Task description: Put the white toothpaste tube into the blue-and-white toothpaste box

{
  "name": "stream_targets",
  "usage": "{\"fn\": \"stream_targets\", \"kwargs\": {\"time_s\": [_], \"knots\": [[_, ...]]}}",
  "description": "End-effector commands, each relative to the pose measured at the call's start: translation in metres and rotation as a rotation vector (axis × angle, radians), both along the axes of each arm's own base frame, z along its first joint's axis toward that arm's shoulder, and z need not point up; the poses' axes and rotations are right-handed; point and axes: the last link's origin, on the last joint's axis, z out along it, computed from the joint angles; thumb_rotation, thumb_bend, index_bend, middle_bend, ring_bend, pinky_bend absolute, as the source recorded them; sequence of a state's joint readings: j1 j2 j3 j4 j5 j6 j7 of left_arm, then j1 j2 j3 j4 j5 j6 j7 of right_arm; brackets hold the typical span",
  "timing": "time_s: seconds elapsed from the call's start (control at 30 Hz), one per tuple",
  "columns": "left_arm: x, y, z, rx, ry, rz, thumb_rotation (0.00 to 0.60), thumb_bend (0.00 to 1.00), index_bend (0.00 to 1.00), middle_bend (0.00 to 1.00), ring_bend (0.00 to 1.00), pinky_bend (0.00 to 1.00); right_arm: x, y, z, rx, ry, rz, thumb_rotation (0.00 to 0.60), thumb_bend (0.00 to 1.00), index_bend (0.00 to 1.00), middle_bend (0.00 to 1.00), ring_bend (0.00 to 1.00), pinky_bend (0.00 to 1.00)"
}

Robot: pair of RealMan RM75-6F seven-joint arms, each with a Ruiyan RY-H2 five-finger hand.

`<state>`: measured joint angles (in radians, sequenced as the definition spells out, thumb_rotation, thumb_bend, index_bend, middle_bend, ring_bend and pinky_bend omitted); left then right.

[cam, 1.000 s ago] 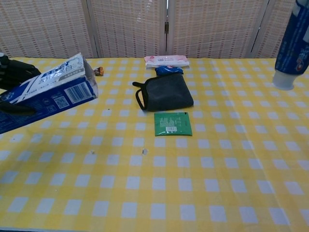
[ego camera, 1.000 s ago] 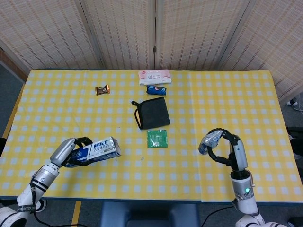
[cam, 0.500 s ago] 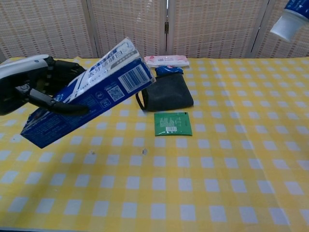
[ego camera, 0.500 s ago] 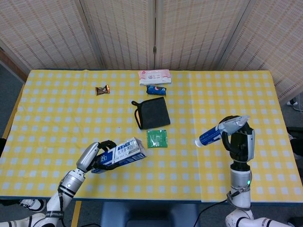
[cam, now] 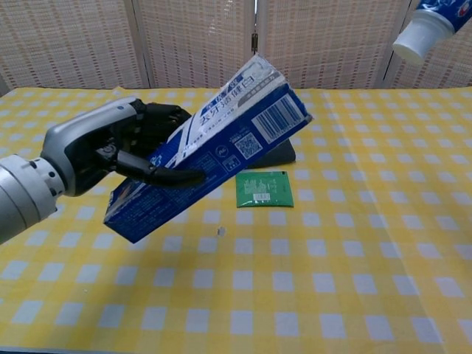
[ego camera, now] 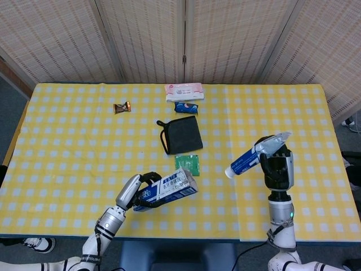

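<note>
1. Head view: the left hand (ego camera: 134, 195) grips the blue-and-white toothpaste box (ego camera: 168, 189), fingers clamped round its near end. Compared with the earlier frame, box and hand have shifted toward 3 o'clock; the box now lies just at 6 o'clock of the green sachet (ego camera: 186, 164).
2. Head view: the right hand (ego camera: 277, 169) holds the white toothpaste tube (ego camera: 252, 155), fingers clamped on its crimped end. The cap end points to 8 o'clock and sits higher than before.
3. Chest view: the left hand (cam: 110, 151) holds the box (cam: 214, 144) tilted, its far end raised toward 2 o'clock and covering most of the black pouch (cam: 284, 153).
4. Chest view: only the tube's white cap end (cam: 420, 31) shows, at the 1 o'clock corner.
</note>
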<state>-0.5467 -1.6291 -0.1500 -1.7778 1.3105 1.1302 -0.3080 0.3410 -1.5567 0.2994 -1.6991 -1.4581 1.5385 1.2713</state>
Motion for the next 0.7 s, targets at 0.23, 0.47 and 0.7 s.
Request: {"fn": "stream_targets", "kwargs": {"time_s": [0.23,0.47,0.7], "knots": [[0.013,0.01,0.002,-0.018,-0.12,0.007,0.6,0.22,0.57,0.51,0.45,0.55,0.023,-0.014,-0.008,0.189,0.002,0.034,0.6,0.43,0.8,0.65,0.53,0.68],[0.017,0.011,0.001,-0.011,-0.178,0.009,0.6,0.22,0.57,0.51,0.43,0.5,0.038,-0.026,-0.007,0.3,-0.063,0.088,0.6,0.43,0.8,0.65,0.53,0.68],[0.017,0.013,-0.006,-0.021,-0.223,0.013,0.6,0.22,0.56,0.51,0.43,0.47,0.046,-0.035,-0.006,0.397,-0.101,0.181,0.6,0.43,0.8,0.65,0.53,0.68]]}}
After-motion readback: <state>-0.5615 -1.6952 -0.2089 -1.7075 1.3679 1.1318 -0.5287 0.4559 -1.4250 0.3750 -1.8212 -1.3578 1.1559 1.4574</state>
